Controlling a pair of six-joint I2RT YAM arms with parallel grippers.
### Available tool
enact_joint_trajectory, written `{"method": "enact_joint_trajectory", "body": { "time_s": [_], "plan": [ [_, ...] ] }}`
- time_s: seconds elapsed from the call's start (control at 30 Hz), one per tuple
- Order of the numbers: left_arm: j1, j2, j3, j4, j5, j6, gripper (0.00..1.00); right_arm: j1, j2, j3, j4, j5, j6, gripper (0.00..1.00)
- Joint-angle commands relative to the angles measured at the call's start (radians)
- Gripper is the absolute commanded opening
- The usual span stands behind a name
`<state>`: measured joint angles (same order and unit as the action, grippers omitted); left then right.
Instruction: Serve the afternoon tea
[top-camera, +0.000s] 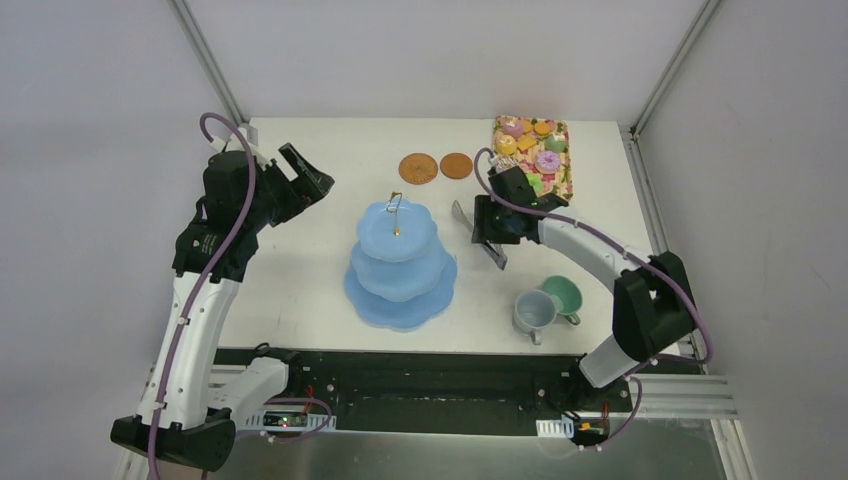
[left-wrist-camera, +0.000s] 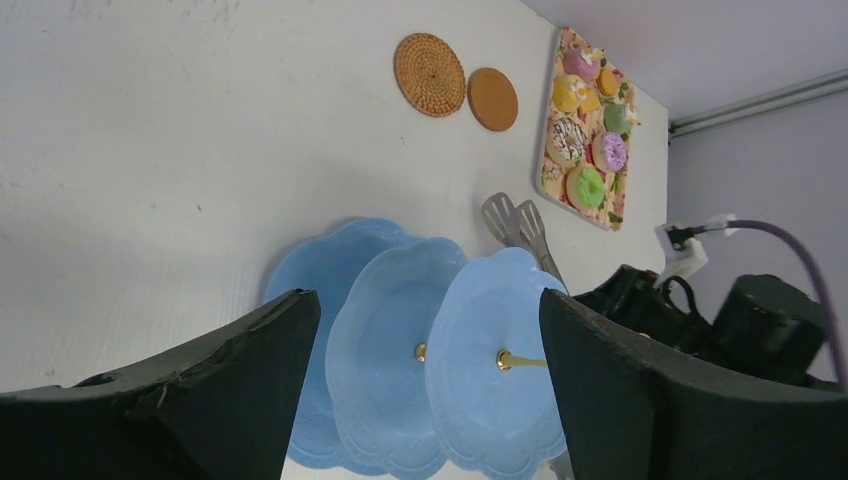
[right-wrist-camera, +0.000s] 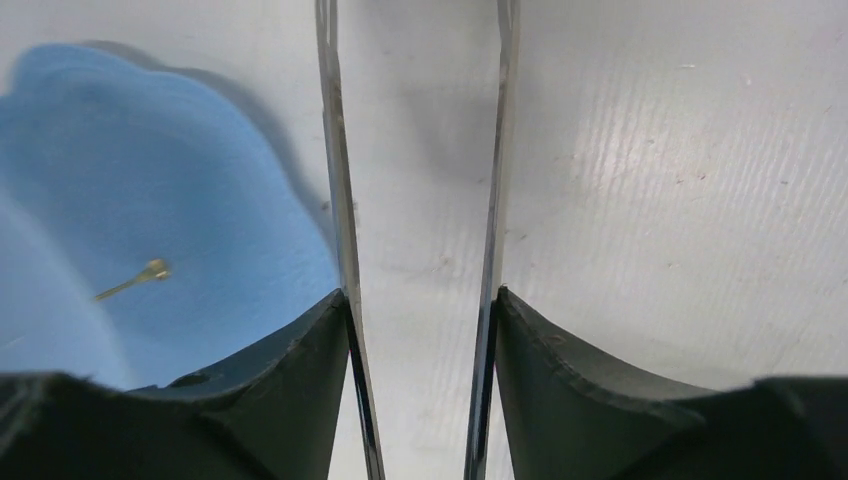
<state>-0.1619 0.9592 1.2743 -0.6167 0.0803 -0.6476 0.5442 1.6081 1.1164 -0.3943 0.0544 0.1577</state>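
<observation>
The light-blue three-tier stand (top-camera: 400, 262) stands mid-table with bare tiers; it also shows in the left wrist view (left-wrist-camera: 440, 350) and the right wrist view (right-wrist-camera: 150, 230). Donuts and biscuits (top-camera: 533, 150) lie on the floral tray (left-wrist-camera: 548, 180) at the back right. Two brown coasters (top-camera: 418, 168) (top-camera: 456, 165) lie behind the stand. A grey-blue cup (top-camera: 535, 310) and a green cup (top-camera: 563, 295) stand front right. My right gripper (top-camera: 490, 228) (right-wrist-camera: 420, 300) is closing on the metal tongs (right-wrist-camera: 335, 150), just right of the stand. My left gripper (top-camera: 305, 175) (left-wrist-camera: 430, 300) is open and empty, raised left of the stand.
The tongs' flat tips (top-camera: 461, 213) (left-wrist-camera: 520, 225) point toward the back, between the stand and the tray. White walls and metal frame posts (top-camera: 210, 60) bound the table. The tray lies against the table's back edge, right of centre.
</observation>
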Motion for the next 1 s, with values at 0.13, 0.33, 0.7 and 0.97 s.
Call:
{"method": "enact_joint_trajectory", "body": {
  "time_s": [0.13, 0.33, 0.7, 0.97],
  "plan": [
    [0.007, -0.049, -0.039, 0.055, 0.028, -0.021, 0.84, -0.101, -0.136, 0.158, -0.298, -0.255, 0.147, 0.53],
    [0.007, -0.067, -0.059, 0.07, 0.031, -0.03, 0.84, -0.176, -0.186, 0.185, -0.339, -0.309, 0.189, 0.51],
    [0.007, -0.06, -0.014, 0.002, 0.048, 0.096, 0.84, -0.434, -0.177, 0.304, -0.419, -0.319, 0.158, 0.47],
    [0.007, 0.02, 0.043, -0.029, 0.088, 0.206, 0.84, -0.605, -0.021, 0.433, -0.427, -0.359, 0.119, 0.47]
  ]
}}
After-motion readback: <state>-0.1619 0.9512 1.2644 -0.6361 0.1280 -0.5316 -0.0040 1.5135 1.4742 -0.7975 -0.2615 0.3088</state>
